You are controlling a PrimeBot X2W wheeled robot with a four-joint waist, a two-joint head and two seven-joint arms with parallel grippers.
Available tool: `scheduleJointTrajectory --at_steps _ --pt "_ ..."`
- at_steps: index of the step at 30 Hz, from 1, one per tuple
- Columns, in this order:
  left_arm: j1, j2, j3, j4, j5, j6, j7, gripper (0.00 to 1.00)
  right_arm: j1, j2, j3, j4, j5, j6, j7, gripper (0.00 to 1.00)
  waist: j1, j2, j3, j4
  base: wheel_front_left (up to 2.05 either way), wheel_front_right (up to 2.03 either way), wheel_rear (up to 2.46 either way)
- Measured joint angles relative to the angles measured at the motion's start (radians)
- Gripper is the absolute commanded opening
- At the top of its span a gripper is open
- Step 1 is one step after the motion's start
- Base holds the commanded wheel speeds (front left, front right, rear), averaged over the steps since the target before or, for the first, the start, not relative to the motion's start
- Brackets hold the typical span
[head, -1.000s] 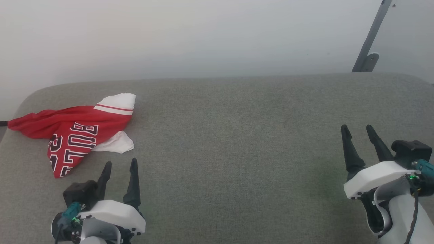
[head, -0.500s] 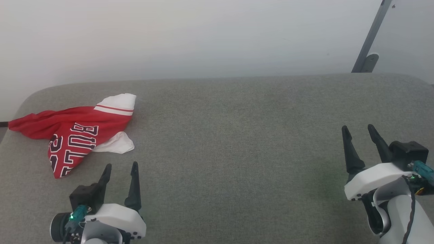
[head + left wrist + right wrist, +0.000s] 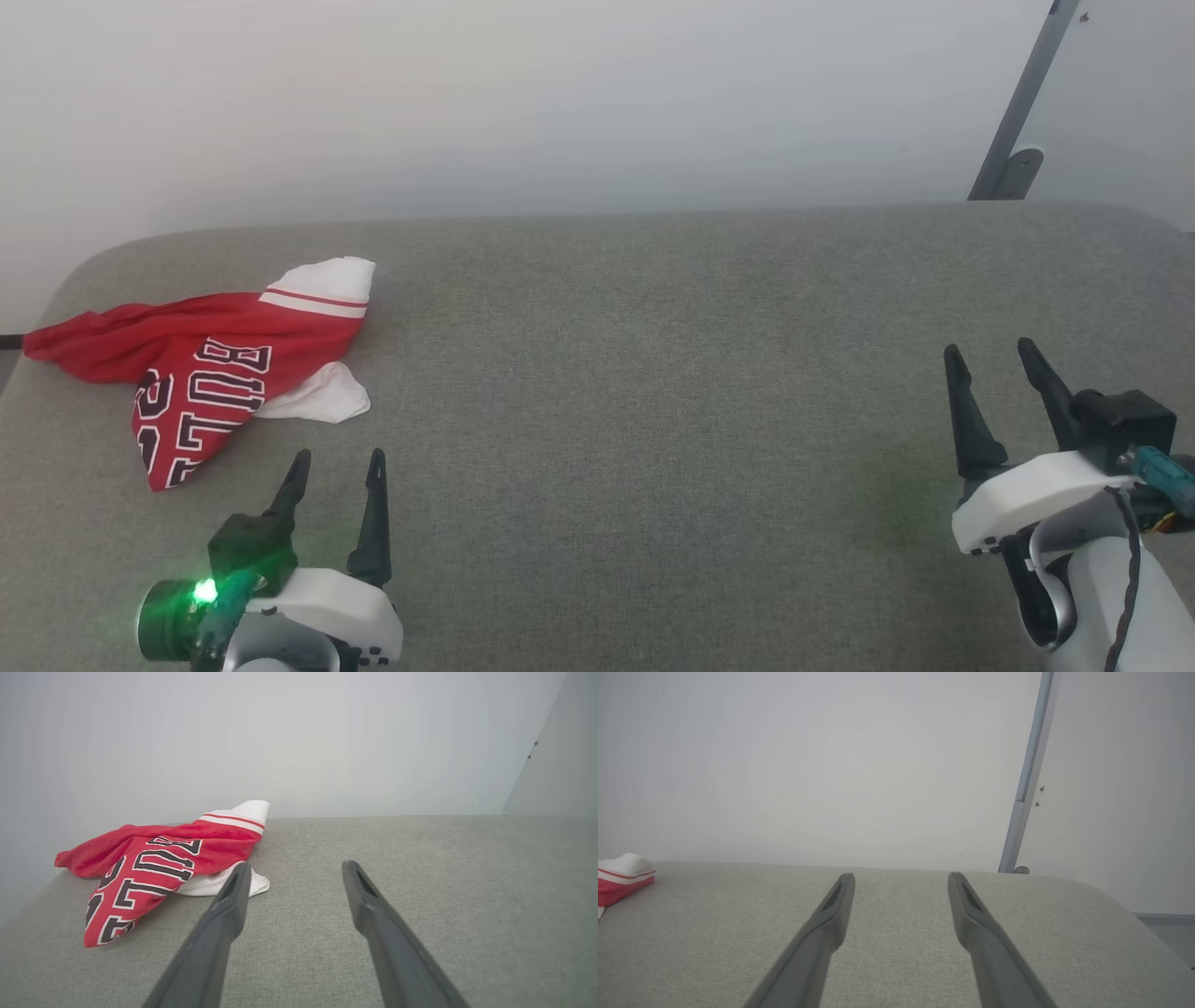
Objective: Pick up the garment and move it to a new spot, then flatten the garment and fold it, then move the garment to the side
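**Garment in a heap, nothing picked up yet**

The garment (image 3: pixel 201 369) lies crumpled at the left end of the bench (image 3: pixel 653 373). It is a red shirt with black letters outlined in white, partly readable and turned sideways. One white sleeve with a red stripe sticks out at its far right, and a second white piece shows at its near right. It is neither flat nor folded, and no fingers touch it. By my judgement the task is at its very first step: the pick-up, the move to a new spot, the flattening, the folding and the putting aside are all left to do.

The left gripper (image 3: pixel 338 455) stands just on the near side of the garment, a little to its right, with its fingers wide apart and holding nothing. In the left wrist view one finger crosses the white piece of the garment (image 3: pixel 154 868), but the head view shows bare bench between them. The right gripper (image 3: pixel 988 347) is well apart, far to the right of the garment, its fingers also wide and empty.

The red tail of the garment reaches the rounded left edge of the bench, so a pull to that side could drag it off. Behind the garment the bench ends close to the pale wall (image 3: pixel 560 93). To the right of the garment the whole bench is bare, which I judge the best room for spreading the cloth.
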Motion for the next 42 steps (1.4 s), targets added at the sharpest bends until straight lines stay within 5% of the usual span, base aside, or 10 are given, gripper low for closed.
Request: scheduleJointTrajectory --at_steps 25,42 --pt "-0.022 -0.033 0.052 0.039 0.071 -0.039 -0.021 1.00 0.007 0.006 -0.012 -0.014 -0.038 0.000 -0.021 1.00 0.0000 0.0000 0.008 0.034 0.00 0.00 0.00" --pt "0.027 -0.055 0.100 0.006 0.079 -0.021 -0.021 1.00 0.031 0.043 0.157 -0.021 0.004 0.000 -0.021 1.00 0.0000 0.0000 0.005 0.294 0.00 0.00 0.00"
